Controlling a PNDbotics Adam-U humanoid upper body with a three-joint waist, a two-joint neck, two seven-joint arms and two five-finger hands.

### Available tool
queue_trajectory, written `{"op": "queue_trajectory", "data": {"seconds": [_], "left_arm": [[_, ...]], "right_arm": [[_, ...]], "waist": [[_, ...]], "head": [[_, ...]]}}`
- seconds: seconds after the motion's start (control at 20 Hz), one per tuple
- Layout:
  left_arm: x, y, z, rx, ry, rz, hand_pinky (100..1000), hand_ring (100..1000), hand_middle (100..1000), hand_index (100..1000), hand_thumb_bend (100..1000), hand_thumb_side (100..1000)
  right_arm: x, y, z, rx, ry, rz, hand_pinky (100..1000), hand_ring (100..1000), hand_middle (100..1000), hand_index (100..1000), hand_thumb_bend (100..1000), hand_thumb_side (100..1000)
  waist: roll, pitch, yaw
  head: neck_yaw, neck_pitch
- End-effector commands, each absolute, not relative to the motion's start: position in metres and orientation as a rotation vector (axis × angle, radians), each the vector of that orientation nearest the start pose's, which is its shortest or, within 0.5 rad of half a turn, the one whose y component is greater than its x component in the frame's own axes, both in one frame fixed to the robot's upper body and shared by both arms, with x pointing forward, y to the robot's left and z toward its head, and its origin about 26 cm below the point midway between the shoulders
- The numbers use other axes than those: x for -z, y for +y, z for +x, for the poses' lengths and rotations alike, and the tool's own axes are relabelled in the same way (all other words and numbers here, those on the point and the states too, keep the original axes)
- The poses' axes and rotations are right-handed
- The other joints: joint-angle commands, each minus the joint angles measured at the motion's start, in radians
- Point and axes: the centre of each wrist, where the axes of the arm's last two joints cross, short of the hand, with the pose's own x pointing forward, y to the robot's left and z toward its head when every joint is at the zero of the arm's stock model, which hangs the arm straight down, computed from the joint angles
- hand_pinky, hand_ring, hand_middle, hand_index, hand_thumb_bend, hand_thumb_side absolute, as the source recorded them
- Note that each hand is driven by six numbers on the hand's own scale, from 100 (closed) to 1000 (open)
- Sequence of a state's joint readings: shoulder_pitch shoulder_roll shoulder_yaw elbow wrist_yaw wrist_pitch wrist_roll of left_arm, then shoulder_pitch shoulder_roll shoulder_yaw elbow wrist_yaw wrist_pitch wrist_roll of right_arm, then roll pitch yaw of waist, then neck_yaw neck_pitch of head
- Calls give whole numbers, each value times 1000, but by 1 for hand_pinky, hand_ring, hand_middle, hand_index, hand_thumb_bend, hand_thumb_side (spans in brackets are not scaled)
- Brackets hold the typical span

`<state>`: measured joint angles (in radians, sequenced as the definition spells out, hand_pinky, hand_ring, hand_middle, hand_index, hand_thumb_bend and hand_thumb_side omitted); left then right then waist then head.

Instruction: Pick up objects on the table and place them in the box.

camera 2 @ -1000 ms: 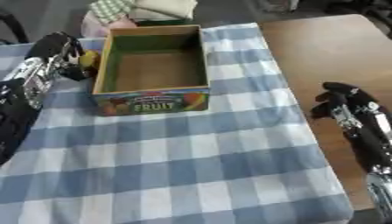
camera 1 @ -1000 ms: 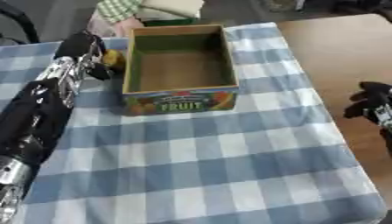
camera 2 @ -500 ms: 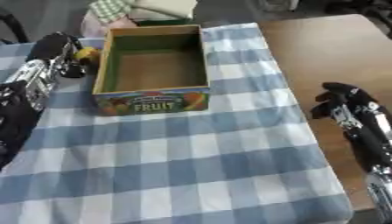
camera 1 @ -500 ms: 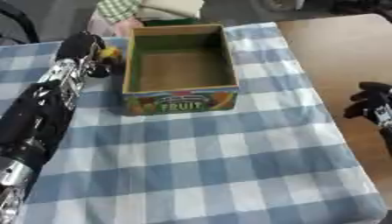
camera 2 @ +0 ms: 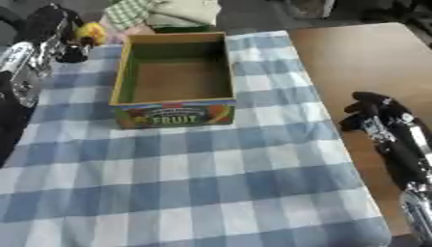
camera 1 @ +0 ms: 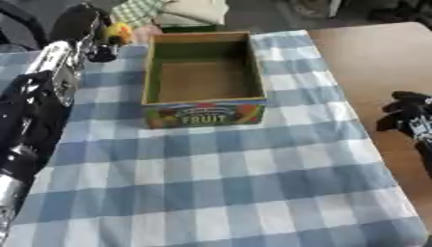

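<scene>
A small yellow object (camera 2: pixel 91 34), rounded and too blurred to identify, is held in the air above the back left of the table, just beside the box's back left corner. The left hand (camera 2: pixel 52 26), black with silver joints, has its fingers curled around it; it is lifted off the cloth. The box (camera 1: pixel 203 112) is an open rectangular cardboard carton with a brown floor, green inner walls and a bright fruit picture on its front with the word "FRUIT" in yellow letters. It stands upright on a blue and white checked cloth (camera 1: pixel 219 178) that covers most of a brown wooden table (camera 1: pixel 380 62). The right hand (camera 2: pixel 375 113) hovers over the bare wood at the right edge, fingers loosely bent, holding nothing. Folded fabric (camera 2: pixel 165 12) lies beyond the box
</scene>
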<state>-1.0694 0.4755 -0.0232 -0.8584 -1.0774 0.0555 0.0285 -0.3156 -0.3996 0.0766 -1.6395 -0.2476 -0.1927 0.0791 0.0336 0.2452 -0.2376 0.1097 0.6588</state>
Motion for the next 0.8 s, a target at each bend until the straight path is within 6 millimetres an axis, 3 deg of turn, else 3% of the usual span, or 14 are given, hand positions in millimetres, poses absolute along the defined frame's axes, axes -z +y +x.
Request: {"op": "queue_trajectory", "data": {"seconds": [0.05,0.35,0.8], "left_arm": [[-294,285,482,1025,-1654,1467,555,386,310,327,100,100],[-293,244,479,1229,-1730,1403,559,392,313,336,100,100],[-259,212,483,1504,-1671,1294,566,406,327,358,100,107]], "right_arm": [[-129,-288,345,-378,-2105,80,582,571,598,783,100,520],[-130,-287,345,-378,-2107,87,582,571,598,783,100,520],[-130,-285,346,-383,-2108,98,581,571,598,783,100,522]], "waist": [[-6,-25,1],[-12,-26,-4],[-13,-26,-6]], "head": [[-4,2],[2,0],[5,-5]]}}
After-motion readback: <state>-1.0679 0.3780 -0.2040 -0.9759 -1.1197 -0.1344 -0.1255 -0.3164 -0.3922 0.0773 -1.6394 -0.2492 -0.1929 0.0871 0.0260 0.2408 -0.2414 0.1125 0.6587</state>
